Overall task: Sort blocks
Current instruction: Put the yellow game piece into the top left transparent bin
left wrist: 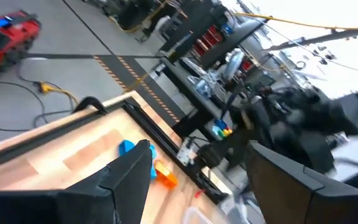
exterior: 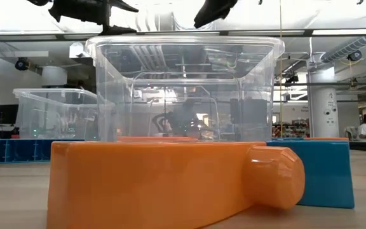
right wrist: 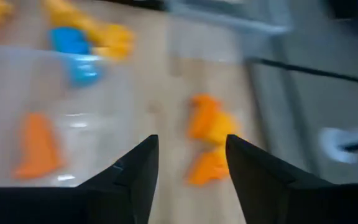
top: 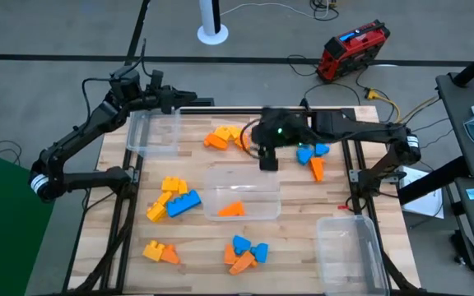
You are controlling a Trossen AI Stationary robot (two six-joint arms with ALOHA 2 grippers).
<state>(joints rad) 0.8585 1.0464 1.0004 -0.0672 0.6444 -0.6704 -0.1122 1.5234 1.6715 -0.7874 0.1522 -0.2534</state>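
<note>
1. Blocks (top: pixel 230 138) scattered in clusters over the bench (top: pixel 295 234): small plastic pieces in yellow, orange and blue, shaped as wedges, bricks and rounded forms.
2. One orange and yellow cluster near the far edge; a blue and orange group (top: pixel 313 156) toward the right; a yellow and blue group (top: pixel 174 199) at left; two more near the front edge, one yellow and orange (top: pixel 160 252), one blue and orange (top: pixel 244 253).
3. A single orange wedge (top: pixel 232 209) lying inside the middle clear bin (top: pixel 243 174).
4. In the low view, a large orange block (exterior: pixel 170 181) with a rounded stud close to the lens, a blue block (exterior: pixel 326 172) just behind it at right.
5. Right pincer (top: pixel 268 160) above the bench between the far orange cluster and the middle bin; fingers (right wrist: pixel 135 174) spread apart, nothing between them, orange pieces (right wrist: pixel 209 144) showing in the gap below.
6. Left pincer (top: pixel 174 100) over the far left corner, near another clear bin (top: pixel 153 131); fingers (left wrist: pixel 126 180) parted, empty.
7. Third clear bin (top: pixel 350 251) at the front right corner.
8. Bench of pale wooden planks on a dark metal frame; bins of glossy transparent plastic with rounded rims.
9. Grey floor beyond, with a red device (top: pixel 352 51), cables and a white post base (top: pixel 212 34); workshop space with racks visible behind.
</note>
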